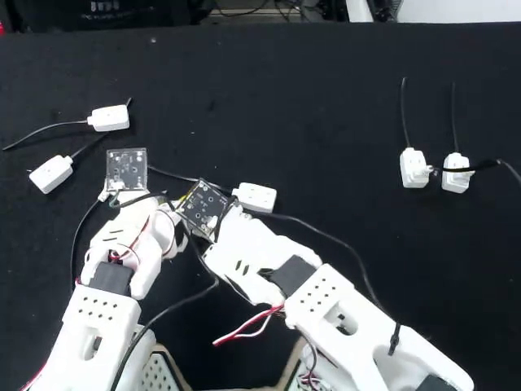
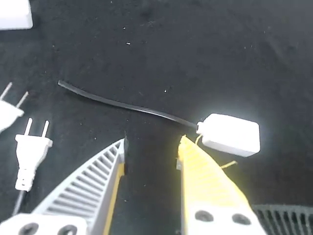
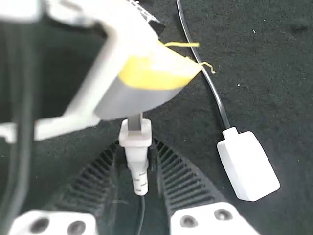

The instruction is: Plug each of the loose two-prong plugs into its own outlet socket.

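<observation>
Where the right wrist view looked along its own fingers, the right gripper [image 3: 137, 147] was clamped on a white two-prong plug [image 3: 134, 139]. The plug's long axis lay in line with the fingers, prongs pointing away from the wrist. The prongs ran under the left arm's yellow-taped finger [image 3: 146, 73], close ahead; contact unclear. The outlet socket [image 3: 248, 166] lay flat on the black table [image 3: 274, 58], off to one side of the held plug, not ahead of the prongs. Its cord end pointed away from the wrist; slot face not visible.

Left wrist view: the left gripper [image 2: 152, 142] had its jaws apart with nothing in them. The same outlet socket sat just past the yellow fingertip, its cord [image 2: 146, 110] trailing across ahead of the jaws. A loose plug [image 2: 32, 144] lay flat, well off to the other side.

High view: both grippers sat close together, the outlet socket [image 1: 255, 196] just beside them on the right arm's side. One spare socket [image 1: 108, 119] and another [image 1: 50, 173] lay far left. Two mated-looking pairs [image 1: 414, 169] stood far right.

Judgement: the right arm was nearer and loaded. The plug needed swinging sideways until its prongs lined up with the socket's long axis, at the end opposite the cord.
</observation>
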You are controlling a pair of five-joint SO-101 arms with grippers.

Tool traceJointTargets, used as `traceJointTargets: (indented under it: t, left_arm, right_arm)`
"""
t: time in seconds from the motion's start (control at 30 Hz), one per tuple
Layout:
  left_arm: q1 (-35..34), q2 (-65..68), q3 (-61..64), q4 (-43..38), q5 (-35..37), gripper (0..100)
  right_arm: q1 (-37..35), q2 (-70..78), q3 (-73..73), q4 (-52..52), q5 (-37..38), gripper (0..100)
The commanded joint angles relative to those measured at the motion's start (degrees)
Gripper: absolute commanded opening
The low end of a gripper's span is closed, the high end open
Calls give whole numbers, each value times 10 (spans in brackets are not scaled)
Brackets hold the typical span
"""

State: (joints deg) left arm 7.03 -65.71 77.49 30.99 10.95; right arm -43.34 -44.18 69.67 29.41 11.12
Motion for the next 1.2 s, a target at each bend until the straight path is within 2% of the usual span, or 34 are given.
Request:
traceJointTargets:
  t: [0.0, 0.4, 0.6, 0.8, 1.17]
  left_arm:
    - [9, -2, -6, -2, -47, 177]
    - [9, -1, -5, -1, -49, 177]
    - [9, -1, -5, 1, -47, 177]
    - [9, -4, 3, -2, -46, 177]
    - [9, -2, 3, -2, -45, 177]
  right_arm:
    - [13, -2, -18, -13, -4, 11]
    - [12, -182, -13, 88, -4, 11]
    - [14, -192, -13, 91, -4, 11]
    - [49, -193, -18, 88, -4, 11]
    - [50, -190, -30, 87, -7, 11]
